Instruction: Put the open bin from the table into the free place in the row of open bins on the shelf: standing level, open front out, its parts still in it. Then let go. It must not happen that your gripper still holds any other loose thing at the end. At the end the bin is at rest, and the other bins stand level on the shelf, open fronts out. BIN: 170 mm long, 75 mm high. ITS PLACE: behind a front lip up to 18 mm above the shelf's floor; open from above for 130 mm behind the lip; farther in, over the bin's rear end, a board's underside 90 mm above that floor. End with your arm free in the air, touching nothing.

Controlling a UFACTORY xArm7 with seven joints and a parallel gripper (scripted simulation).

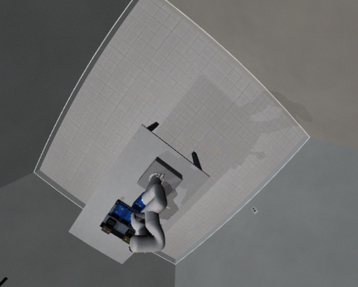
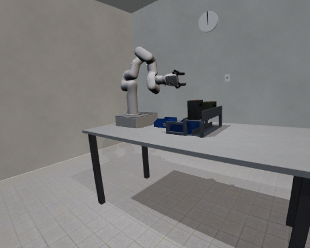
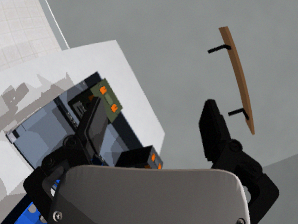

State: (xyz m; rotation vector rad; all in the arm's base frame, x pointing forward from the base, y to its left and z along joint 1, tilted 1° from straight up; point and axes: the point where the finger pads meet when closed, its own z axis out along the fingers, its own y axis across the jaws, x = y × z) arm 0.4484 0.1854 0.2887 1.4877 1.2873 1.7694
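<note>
- Gripper [image 2: 185, 78] [image 3: 153, 110] is found fully open, its fingers spread wide; nothing is held.
- It is carried above the table [image 1: 110, 175] [image 2: 262, 139] [image 3: 122, 65], well apart from the surface, and is pointed roughly level in the exterior view.
- Task bin [image 1: 138, 203] [image 2: 165, 122], blue, is located on the table, between the arm's base [image 1: 145, 182] [image 2: 125, 121] and the shelf [image 1: 118, 201] [image 2: 201, 129] [image 3: 37, 137]. It is partly covered by the arm in the top view; its parts cannot be made out with certainty.
- Blue shelf bins [image 1: 119, 208] [image 2: 175, 127] are seated in the shelf; small tan parts are seen from above.
- A dark box [image 1: 106, 229] [image 2: 195, 109] [image 3: 140, 157] and a green box [image 1: 126, 239] [image 2: 211, 105] [image 3: 112, 100] are placed at the shelf's far side, apart from each other. Orange marks are borne by both; whether lettering is included cannot be told.
- A white clock [image 2: 208, 21] is mounted on the wall; its markings are too small to be read.
- Brown rack [image 3: 237, 80], fitted with black hooks, is seen in the wrist view.
</note>
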